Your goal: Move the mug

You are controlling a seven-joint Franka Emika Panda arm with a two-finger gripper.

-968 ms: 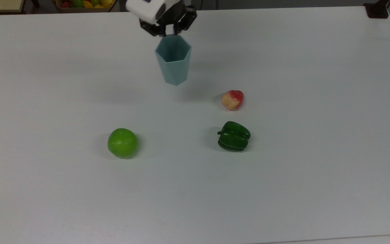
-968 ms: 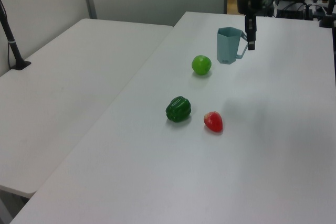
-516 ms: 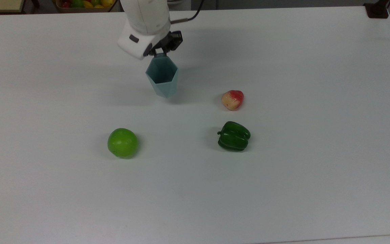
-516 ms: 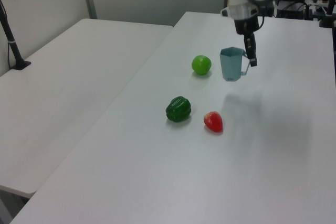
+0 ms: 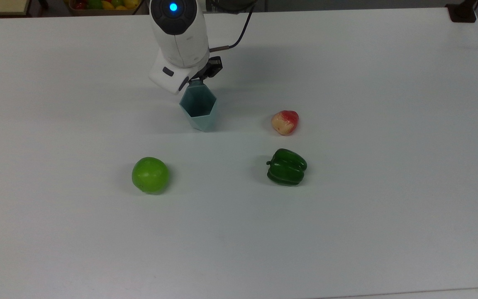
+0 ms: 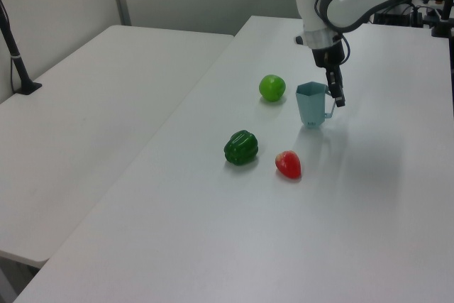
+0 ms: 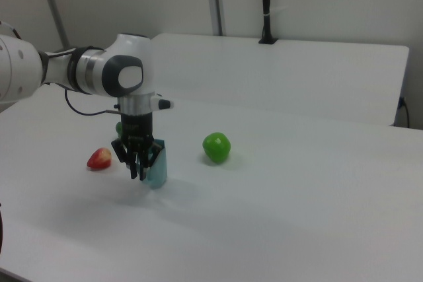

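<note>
my gripper is clenched on the mug by its handle, the upright cup hanging to the left view's left.

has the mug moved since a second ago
Yes. In the top view the mug, carried by the gripper, has come down the picture, closer to the green apple and nearly level with the red fruit.

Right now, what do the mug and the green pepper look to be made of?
The mug: likely matte plastic, going by its flat facets, crisp edges and even pale teal with no glare. The green pepper: probably glossy moulded plastic, given the bright highlights on its smooth lobes.
</note>
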